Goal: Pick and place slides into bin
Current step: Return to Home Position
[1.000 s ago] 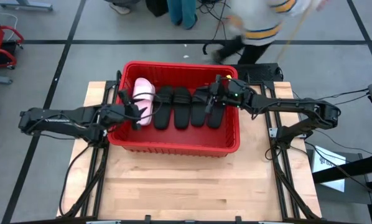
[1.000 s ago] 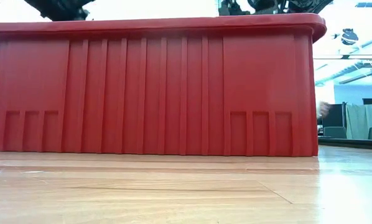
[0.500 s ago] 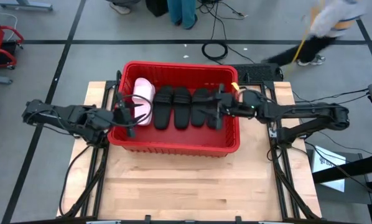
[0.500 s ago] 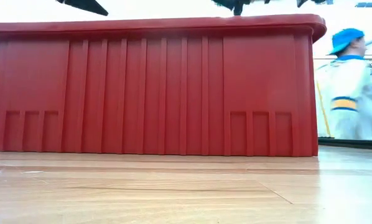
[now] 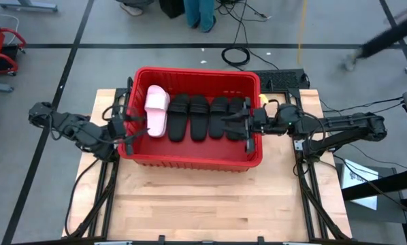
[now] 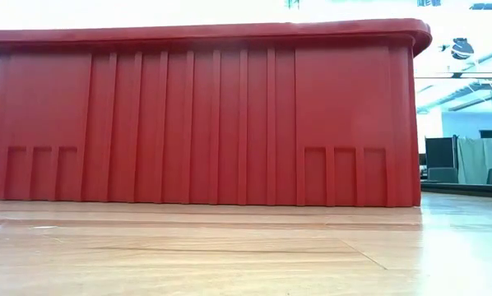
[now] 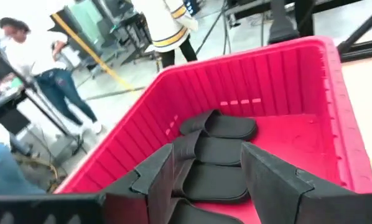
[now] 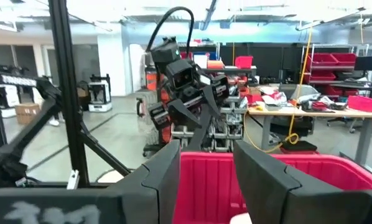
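The red bin [image 5: 190, 162] stands on the far half of the wooden table and fills the low view [image 6: 205, 115]. Inside it lie a light pink slide [image 5: 156, 110] at the left and several black slides [image 5: 198, 117] side by side, soles on the bin's floor. My left gripper [image 5: 130, 129] is open and empty at the bin's left wall; its wrist view [image 7: 208, 155] looks over the black slides [image 7: 214, 149]. My right gripper [image 5: 244, 126] is open and empty above the bin's right part, and its wrist view [image 8: 206, 149] looks across the bin.
Bare wooden table [image 5: 190, 204] lies in front of the bin. Cables [image 5: 234, 54] lie on the floor behind the table. People stand in the room beyond [image 7: 24, 56]. The left arm [image 8: 186, 81] shows across the bin in the right wrist view.
My left gripper has drawn back toward the table's left edge, from over the pink slide to the bin's left wall. My right gripper has gone toward the table's near edge over the bin's right part. A person behind the table has walked off to the right.
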